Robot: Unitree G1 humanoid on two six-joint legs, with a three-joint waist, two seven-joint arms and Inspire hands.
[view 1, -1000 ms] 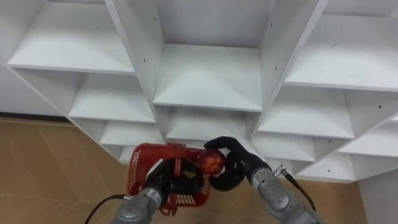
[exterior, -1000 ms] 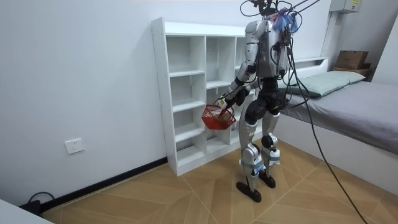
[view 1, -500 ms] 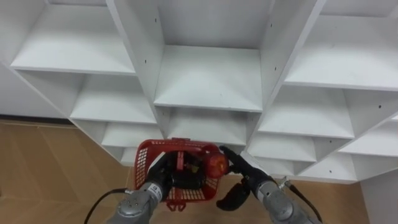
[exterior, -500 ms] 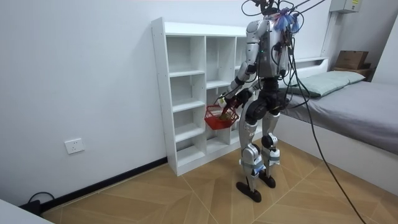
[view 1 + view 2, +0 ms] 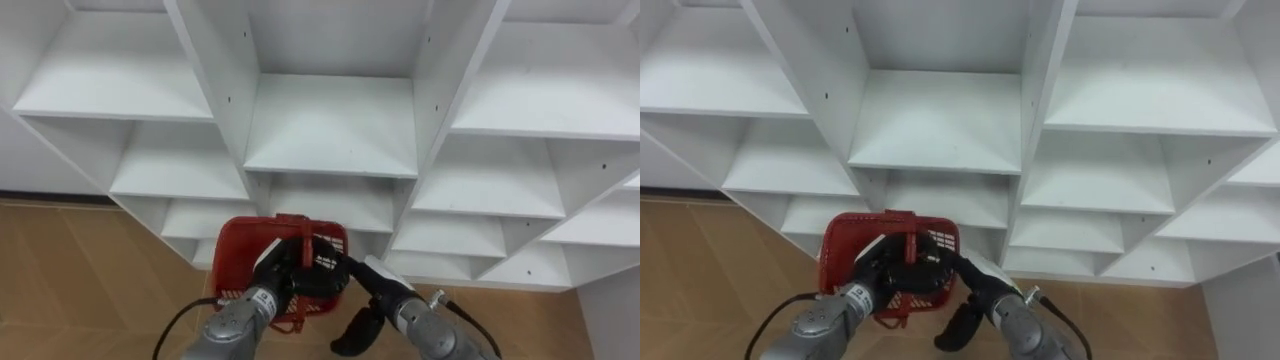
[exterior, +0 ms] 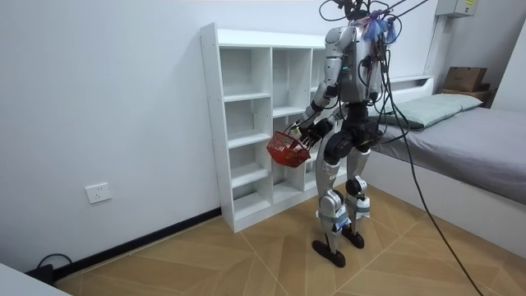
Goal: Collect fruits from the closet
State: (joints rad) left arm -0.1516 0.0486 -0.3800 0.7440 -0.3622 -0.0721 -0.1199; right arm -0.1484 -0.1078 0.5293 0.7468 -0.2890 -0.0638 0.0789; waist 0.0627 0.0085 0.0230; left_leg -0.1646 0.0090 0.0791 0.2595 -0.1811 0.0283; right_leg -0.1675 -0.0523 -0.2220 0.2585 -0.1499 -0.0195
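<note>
A red mesh basket (image 5: 238, 262) hangs low in front of me, its front tipped up toward the white closet (image 5: 330, 130). My left hand (image 5: 276, 286) comes in from the lower left, its fingers curled round the basket's red handle (image 5: 302, 240). At the basket's right rim is my right hand (image 5: 372, 281), open, its fingers straight over the rim and its thumb hanging down. The basket's inside is mostly hidden by both hands. In the room view I stand upright facing the closet (image 6: 246, 123) with the basket (image 6: 284, 149) at hip height.
The closet's compartments before me hold nothing, and its lowest shelves (image 5: 330, 205) lie just beyond the basket. Wooden floor (image 5: 80, 270) spreads to the lower left. A bed (image 6: 477, 140) stands behind me at the room view's right.
My right hand held a red fruit at the basket's rim; its fingers have since straightened and the fruit is gone from it. The basket has tipped up and shifted slightly right.
</note>
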